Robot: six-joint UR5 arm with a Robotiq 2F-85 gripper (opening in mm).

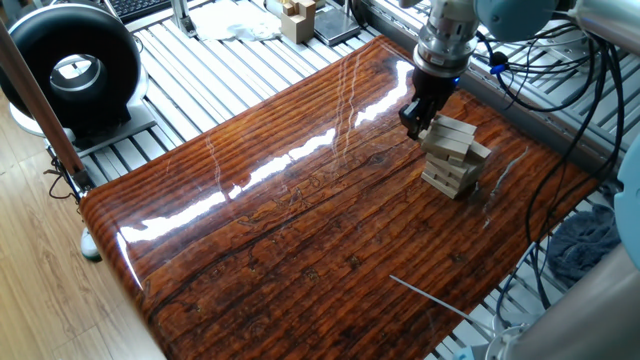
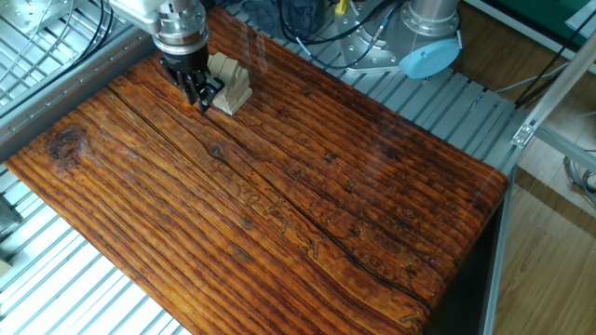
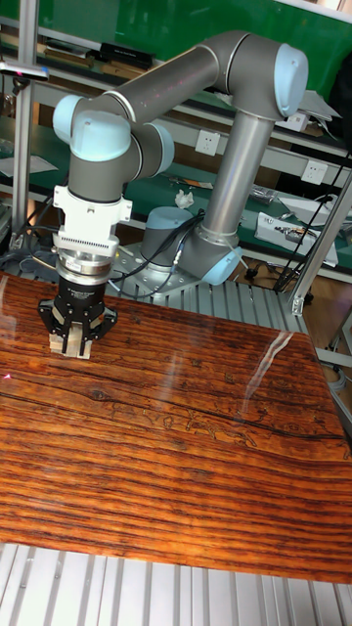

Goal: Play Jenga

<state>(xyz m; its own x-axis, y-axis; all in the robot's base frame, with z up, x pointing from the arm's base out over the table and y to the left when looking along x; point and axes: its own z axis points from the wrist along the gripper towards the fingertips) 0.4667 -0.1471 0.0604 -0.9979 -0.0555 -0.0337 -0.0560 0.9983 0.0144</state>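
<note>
Nearest to us in one fixed view lies the glossy, dark reddish-brown wooden table [image 1: 300,230] with its strong grain and bright streaks of reflected light; a thin pale tie sticks out from the robot's base above its front right part.

Farther back, toward the far right part of the tabletop, we see the Jenga tower [image 1: 452,157], a short stack of small pale unfinished wooden bars laid crosswise in layers, with some upper bars pushed out of line and jutting past the ones below. In the other fixed view the same tower [image 2: 229,82] stands near the table's far left corner.

Touching the tower's upper part on its left side, as one fixed view shows it, is the black two-finger gripper [image 1: 418,122] on the silver-and-grey arm, pointing straight down. In the other fixed view the gripper [image 2: 201,95] has its fingertips at the tower's side. In the tall fixed view the gripper [image 3: 76,342] hangs in front of the tower and a pale block shows between its dark fingers [image 3: 61,337], which look pinched against it, though we cannot tell how firmly.

Beyond the table, at the far left, we make out a round black ring-shaped device [image 1: 70,72] on the slatted metal bench, and at the back a cluster of tan boxy wooden pieces [image 1: 297,17].
</note>
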